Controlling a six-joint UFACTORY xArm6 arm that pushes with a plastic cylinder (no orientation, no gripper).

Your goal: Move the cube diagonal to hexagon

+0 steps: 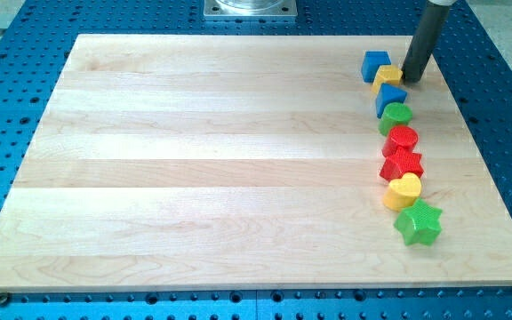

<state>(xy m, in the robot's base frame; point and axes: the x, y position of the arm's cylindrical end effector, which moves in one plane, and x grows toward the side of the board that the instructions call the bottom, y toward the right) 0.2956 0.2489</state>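
Note:
A blue cube (375,65) sits near the view's top right on the wooden board (194,160). A yellow hexagon-like block (388,76) touches its lower right. Below them runs a chain of blocks: a blue block (390,98), a green round block (396,116), a red round block (403,140), a red star-like block (402,164), a yellow heart (403,191) and a green star (418,222). My tip (412,80) rests just right of the yellow block, touching or nearly touching it. The rod rises to the view's top.
A blue perforated table (496,80) surrounds the board. A grey metal mount (250,9) stands at the view's top centre. The board's right edge lies close to the chain of blocks.

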